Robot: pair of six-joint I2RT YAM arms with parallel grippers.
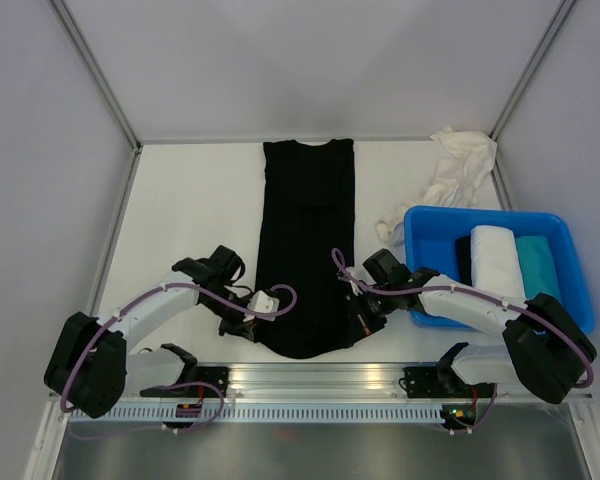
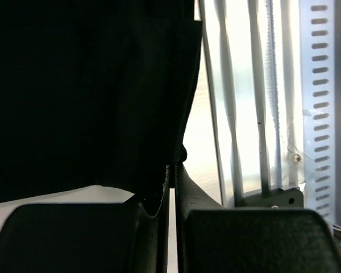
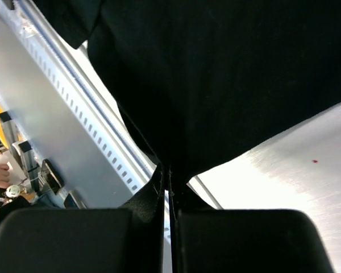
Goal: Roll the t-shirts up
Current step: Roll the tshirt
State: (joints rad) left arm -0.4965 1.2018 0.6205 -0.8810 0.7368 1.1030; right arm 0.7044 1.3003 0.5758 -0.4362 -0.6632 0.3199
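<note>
A black t-shirt lies folded into a long strip down the middle of the table, collar at the far end. My left gripper is shut on its near left hem; the left wrist view shows the black cloth pinched at my gripper. My right gripper is shut on the near right hem; the right wrist view shows the cloth held at my gripper. A rolled white t-shirt and a teal one lie in the blue bin.
A crumpled white t-shirt lies at the far right of the table, just behind the bin. A dark roll lies left of the white one in the bin. A metal rail runs along the near edge. Walls close three sides.
</note>
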